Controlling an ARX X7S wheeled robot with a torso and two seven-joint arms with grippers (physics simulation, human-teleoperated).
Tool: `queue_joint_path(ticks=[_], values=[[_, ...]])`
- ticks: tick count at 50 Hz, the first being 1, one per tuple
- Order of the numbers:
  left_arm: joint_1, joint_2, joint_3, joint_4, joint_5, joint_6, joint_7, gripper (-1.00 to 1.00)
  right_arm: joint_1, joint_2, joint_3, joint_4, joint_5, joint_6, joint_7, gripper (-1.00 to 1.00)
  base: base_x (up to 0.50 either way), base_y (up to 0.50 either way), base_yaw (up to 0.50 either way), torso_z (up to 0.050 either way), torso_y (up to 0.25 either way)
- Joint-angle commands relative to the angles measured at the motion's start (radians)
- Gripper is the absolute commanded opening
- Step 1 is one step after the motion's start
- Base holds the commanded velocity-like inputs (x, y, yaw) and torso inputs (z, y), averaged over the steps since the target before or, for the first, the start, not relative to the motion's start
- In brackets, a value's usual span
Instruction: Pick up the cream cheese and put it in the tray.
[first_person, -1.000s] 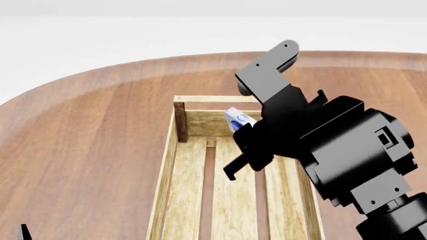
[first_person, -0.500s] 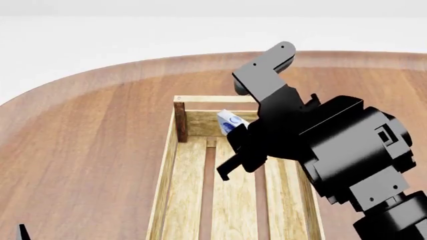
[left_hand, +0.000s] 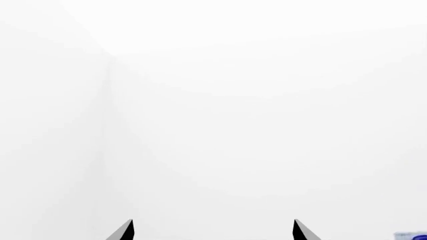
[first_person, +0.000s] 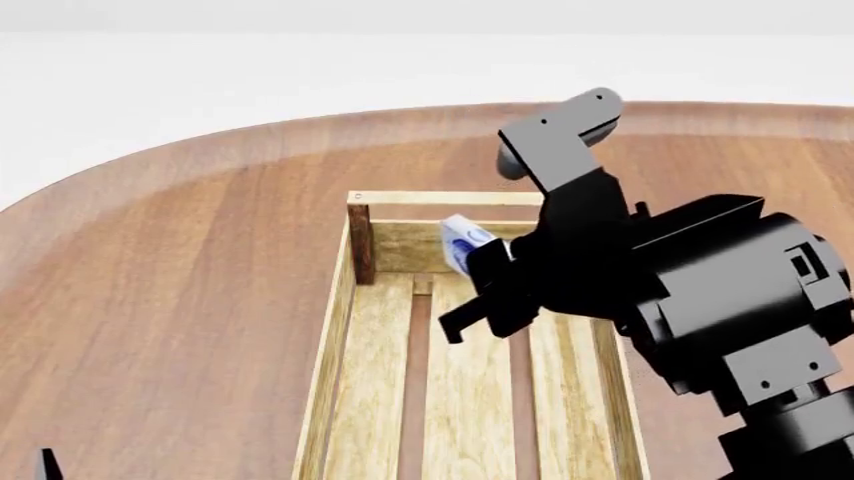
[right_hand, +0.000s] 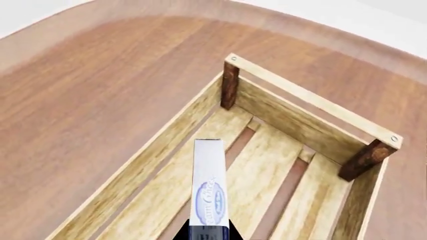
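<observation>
Right gripper (right_hand: 208, 236) fingers pinched the cream cheese (right_hand: 207, 182) above the tray (right_hand: 313, 102); left gripper (left_hand: 212, 231) fingers were spread, holding nothing.

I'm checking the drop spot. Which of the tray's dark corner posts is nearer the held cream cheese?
In the right wrist view, the post at the tray's end rail beyond the cream cheese; the other post stands farther off to its side.

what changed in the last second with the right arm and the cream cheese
The right gripper, jaws shut on the cream cheese, first drifted left over the tray, then the arm swung back right; the box ended slightly left and lower. It is still held above the slats. Tray, table and left gripper stayed put.
</observation>
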Motion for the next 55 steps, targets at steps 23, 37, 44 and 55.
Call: queue_joint_path(ticks=[23,37,44,55], values=[[-0.004,0.002,-0.001,-0.003,0.015,-0.004,-0.015,1.0,0.008,0.017,0.012,-0.017,-0.003,-0.003,0.018,-1.0,0.0,0.0,0.0,0.0,0.0],[-0.004,0.002,-0.003,-0.004,0.01,0.004,-0.022,1.0,0.007,0.012,0.002,-0.003,-0.012,-0.02,0.019,-1.0,0.0,0.0,0.0,0.0,0.001],[-0.003,0.001,-0.001,-0.005,0.012,0.007,-0.024,1.0,0.004,0.013,0.004,-0.007,-0.01,-0.018,0.024,-1.0,0.0,0.0,0.0,0.0,0.0],[-0.004,0.005,0.0,0.001,0.031,-0.011,-0.029,1.0,0.003,0.012,-0.004,-0.007,-0.016,-0.027,0.027,-1.0,0.0,0.0,0.0,0.0,-0.021]])
